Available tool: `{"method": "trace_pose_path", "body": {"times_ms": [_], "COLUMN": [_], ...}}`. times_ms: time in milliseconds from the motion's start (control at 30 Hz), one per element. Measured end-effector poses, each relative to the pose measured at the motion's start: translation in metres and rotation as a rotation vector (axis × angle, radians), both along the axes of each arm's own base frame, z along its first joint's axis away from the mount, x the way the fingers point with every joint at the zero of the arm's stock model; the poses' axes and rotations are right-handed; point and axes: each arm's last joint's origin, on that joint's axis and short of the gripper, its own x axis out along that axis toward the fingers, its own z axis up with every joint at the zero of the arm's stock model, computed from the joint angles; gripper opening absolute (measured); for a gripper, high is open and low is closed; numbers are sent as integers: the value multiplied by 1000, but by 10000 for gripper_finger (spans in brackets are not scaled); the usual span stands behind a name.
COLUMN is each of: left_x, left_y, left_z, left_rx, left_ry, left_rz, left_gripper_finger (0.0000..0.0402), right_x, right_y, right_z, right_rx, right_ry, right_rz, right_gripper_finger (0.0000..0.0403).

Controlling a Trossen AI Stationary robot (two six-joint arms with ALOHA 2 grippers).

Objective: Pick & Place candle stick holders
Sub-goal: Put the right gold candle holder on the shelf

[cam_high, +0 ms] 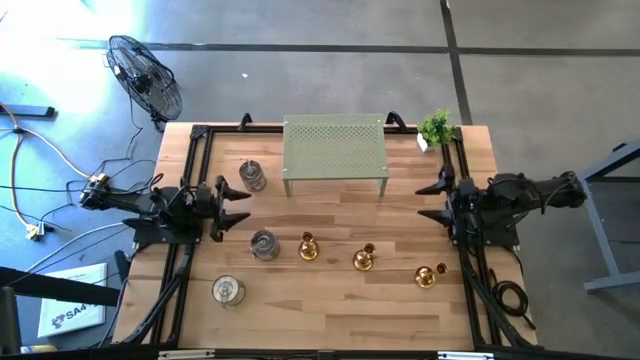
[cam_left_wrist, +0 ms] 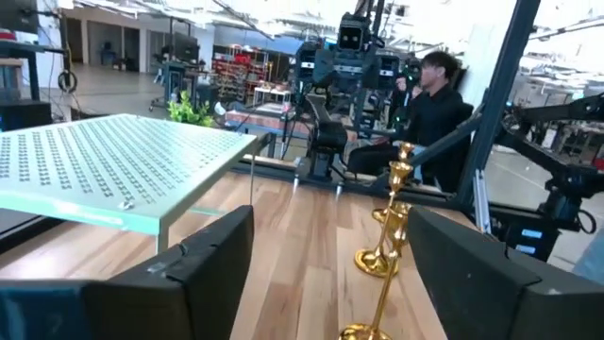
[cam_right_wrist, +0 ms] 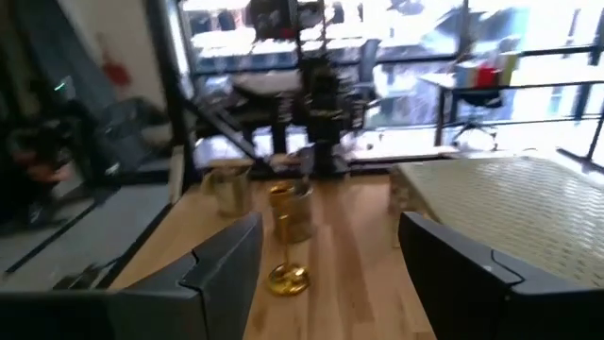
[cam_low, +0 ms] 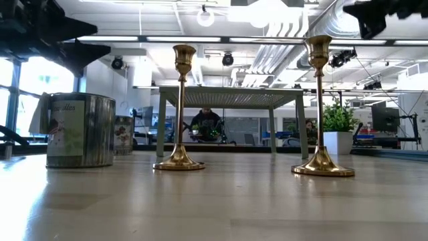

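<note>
Jars first: we see three squat silver-grey ones (cam_high: 253, 176), (cam_high: 263, 244), (cam_high: 228, 290) on the left half of the surface (cam_high: 330, 300); contents not visible. Three shiny gold holders (cam_high: 308, 246), (cam_high: 364, 258), (cam_high: 428, 275) stand in a row toward the right, round bases down. Wood-plank surface, perforated green metal shelf (cam_high: 334, 148) at the back, potted plant (cam_high: 436, 127) beside it. Left gripper (cam_high: 236, 203) and right gripper (cam_high: 433, 200) hover at opposite edges, fingers parted, holding nothing. Fan (cam_high: 145, 75) on grey floor.
</note>
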Motion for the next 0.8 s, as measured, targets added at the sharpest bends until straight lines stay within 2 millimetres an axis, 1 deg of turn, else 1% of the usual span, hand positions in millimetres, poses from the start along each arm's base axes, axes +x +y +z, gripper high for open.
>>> {"method": "trace_pose_path", "body": {"times_ms": [167, 300, 500, 567, 633, 733, 800], "left_x": [0, -1, -1, -1, 0, 0, 0], "left_y": [2, 4, 4, 4, 4, 4, 4], "left_z": [0, 0, 0, -1, -2, -3, -5], "left_rx": [1, -9, 11, 17, 21, 26, 24], "left_ry": [3, 4, 8, 14, 27, 43, 55], "left_rz": [80, 132, 136, 137, 143, 144, 144], "left_gripper_finger": [278, 278, 278, 278, 278, 278, 278], "right_x": [16, 24, 27, 30, 33, 41, 47], "right_y": [6, 12, 19, 21, 22, 26, 28], "right_z": [27, 47, 70, 79, 87, 100, 108], "right_rx": [-58, -37, 104, 163, 206, 383, 456], "right_ry": [133, 326, 643, 717, 771, 782, 781], "right_rz": [65, 72, -25, -64, -102, -180, -201], "right_gripper_finger": [243, 243, 243, 243, 243, 243, 243]}}
